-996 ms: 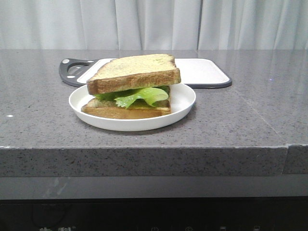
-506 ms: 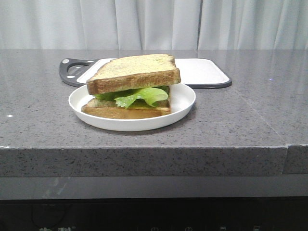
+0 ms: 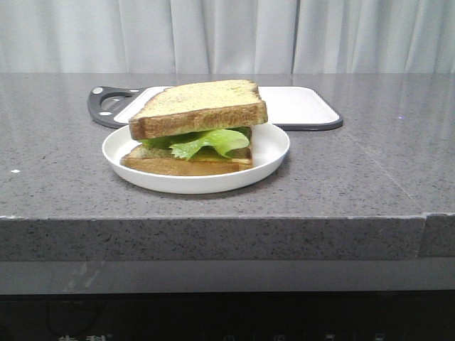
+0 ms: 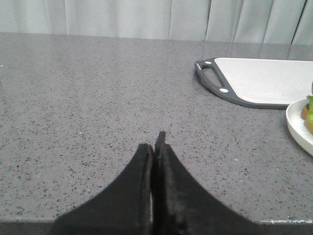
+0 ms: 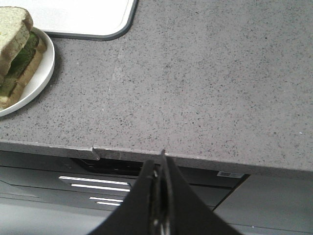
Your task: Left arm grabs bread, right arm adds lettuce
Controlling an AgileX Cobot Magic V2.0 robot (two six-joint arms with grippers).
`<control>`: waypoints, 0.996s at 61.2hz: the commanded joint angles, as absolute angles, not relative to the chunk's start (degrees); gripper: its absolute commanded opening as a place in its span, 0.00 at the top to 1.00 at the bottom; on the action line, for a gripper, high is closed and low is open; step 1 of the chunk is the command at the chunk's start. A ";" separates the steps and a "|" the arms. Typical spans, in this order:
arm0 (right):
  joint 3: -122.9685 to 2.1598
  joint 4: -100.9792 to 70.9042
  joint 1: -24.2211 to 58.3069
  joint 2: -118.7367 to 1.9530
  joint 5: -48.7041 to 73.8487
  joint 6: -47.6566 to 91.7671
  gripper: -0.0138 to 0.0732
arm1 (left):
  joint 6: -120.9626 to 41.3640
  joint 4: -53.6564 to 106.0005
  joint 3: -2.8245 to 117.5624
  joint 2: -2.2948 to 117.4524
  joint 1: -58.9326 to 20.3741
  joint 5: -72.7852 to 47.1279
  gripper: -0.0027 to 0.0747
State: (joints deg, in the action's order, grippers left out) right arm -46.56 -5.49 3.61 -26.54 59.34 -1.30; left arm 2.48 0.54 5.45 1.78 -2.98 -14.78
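Bread (image 3: 197, 106) atop lettuce (image 3: 210, 142), plated

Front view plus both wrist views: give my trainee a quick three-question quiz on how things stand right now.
1. True or false: the lettuce lies between two bread slices on the plate.
2. What sits behind the plate: A) cutting board, B) bowl, C) knife?
3. Are the left claw and right claw open or shut?

Key: 1 true; 2 A; 3 both shut, holding nothing.
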 commanded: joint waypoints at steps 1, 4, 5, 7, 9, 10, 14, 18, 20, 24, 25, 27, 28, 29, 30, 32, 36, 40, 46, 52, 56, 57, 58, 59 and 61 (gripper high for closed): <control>-48.02 -5.09 3.39 -26.88 55.80 -1.29 0.98 | 2.51 1.90 4.04 -0.21 -2.22 -5.87 0.99; -48.02 -5.09 3.39 -26.88 55.80 -1.29 0.98 | 2.51 2.28 2.55 -1.50 -1.68 -3.63 0.99; -48.02 -5.09 3.39 -26.88 55.80 -1.29 0.98 | 2.51 2.42 2.10 -1.51 -1.54 -2.83 0.99; -48.02 -5.09 3.39 -26.88 55.74 -1.29 0.98 | 2.51 2.51 1.09 -1.38 -1.06 0.00 0.99; -48.02 -5.09 3.39 -26.88 55.84 -1.29 0.98 | 2.51 2.95 0.33 -1.38 -0.79 1.98 0.99; -48.02 -5.09 3.39 -26.88 55.84 -1.29 0.98 | 2.51 3.11 -0.29 -1.38 -0.82 3.52 0.99; -48.02 -5.09 3.39 -26.88 55.91 -1.29 0.98 | 2.51 3.09 -0.56 -1.38 -0.82 4.50 0.99; -48.02 -5.09 3.39 -26.88 55.91 -1.29 0.98 | 2.51 3.21 -0.56 -1.38 -0.82 5.04 0.99; -48.02 -5.16 3.39 -26.88 55.91 -1.29 0.98 | 2.51 3.21 -0.56 -1.38 -0.82 5.02 0.99; -48.02 -5.15 3.39 -26.88 55.97 -1.29 0.98 | 2.51 3.21 -0.56 -1.38 -0.82 5.15 0.99; -48.02 -5.15 3.39 -26.88 55.97 -1.29 0.98 | 2.51 3.21 -0.56 -1.38 -0.82 5.15 0.99; -48.02 -5.15 3.39 -26.88 55.97 -1.29 0.98 | 2.51 3.21 -0.56 -1.38 -0.82 5.15 0.99; -48.02 -5.15 3.39 -26.88 55.97 -1.29 0.98 | 2.51 3.21 -0.56 -1.38 -0.82 5.15 0.99; -48.02 -5.15 3.39 -26.88 55.97 -1.29 0.98 | 2.51 3.21 -0.56 -1.38 -0.82 5.15 0.99; -48.02 -5.15 3.39 -26.88 55.97 -1.29 0.98 | 2.51 3.21 -0.56 -1.38 -0.82 5.15 0.99; -48.02 -5.15 3.39 -26.88 55.97 -1.29 0.98 | 2.51 3.21 -0.56 -1.38 -0.82 5.15 0.99; -48.02 -5.15 3.39 -26.88 55.97 -1.29 0.98 | 2.51 3.21 -0.56 -1.38 -0.82 5.15 0.99; -48.02 -5.15 3.39 -26.88 55.97 -1.29 0.98 | 2.51 3.21 -0.56 -1.38 -0.82 5.15 0.99; -48.02 -5.15 3.39 -26.88 55.97 -1.29 0.98 | 2.51 3.21 -0.56 -1.38 -0.82 5.15 0.99; -48.02 -5.15 3.39 -26.88 55.97 -1.29 0.98 | 2.51 3.21 -0.56 -1.38 -0.82 5.15 0.99; -48.02 -5.15 3.39 -26.88 55.97 -1.29 0.98 | 2.51 3.21 -0.56 -1.38 -0.82 5.15 0.99; -48.02 -5.15 3.39 -26.88 55.97 -1.29 0.98 | 2.51 3.21 -0.56 -1.38 -0.82 5.15 0.99; -48.02 -5.15 3.39 -26.88 55.97 -1.29 0.98 | 2.51 3.21 -0.56 -1.38 -0.82 5.15 0.99; -48.02 -5.15 3.39 -26.88 55.97 -1.29 0.98 | 2.51 3.21 -0.56 -1.38 -0.82 5.15 0.99; -48.02 -5.15 3.39 -26.88 55.97 -1.29 0.98 | 2.51 3.21 -0.56 -1.38 -0.82 5.15 0.99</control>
